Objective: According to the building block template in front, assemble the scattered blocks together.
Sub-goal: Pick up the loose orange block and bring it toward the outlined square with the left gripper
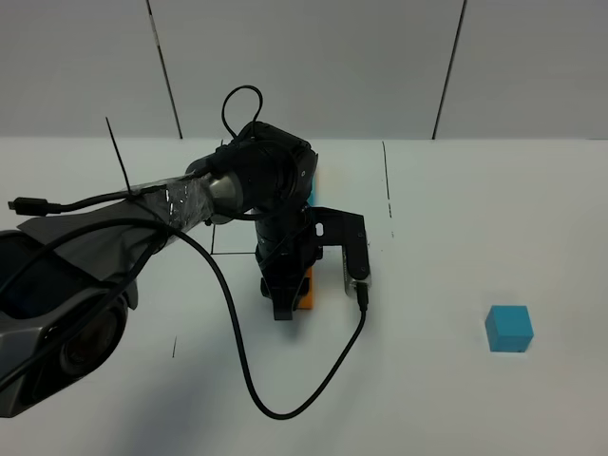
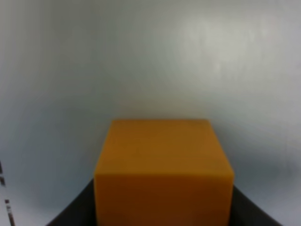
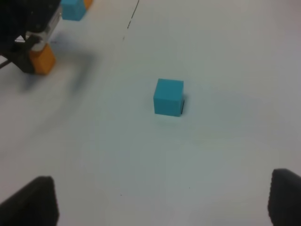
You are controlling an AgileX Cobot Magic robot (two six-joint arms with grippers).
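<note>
Shut tight on 1 orange cube (image 2: 163,174): left gripper (image 1: 287,299), mid-table (image 1: 456,237). Spread wide, holding nothing: right gripper (image 3: 160,207), above 1 blue cube (image 3: 168,97) lying well apart from the orange. Just beyond the left gripper, partly hidden: template pair (image 3: 74,8).

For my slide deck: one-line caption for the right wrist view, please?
Open right gripper faces the cyan-blue cube; farther off, the left gripper grips the orange cube.
</note>
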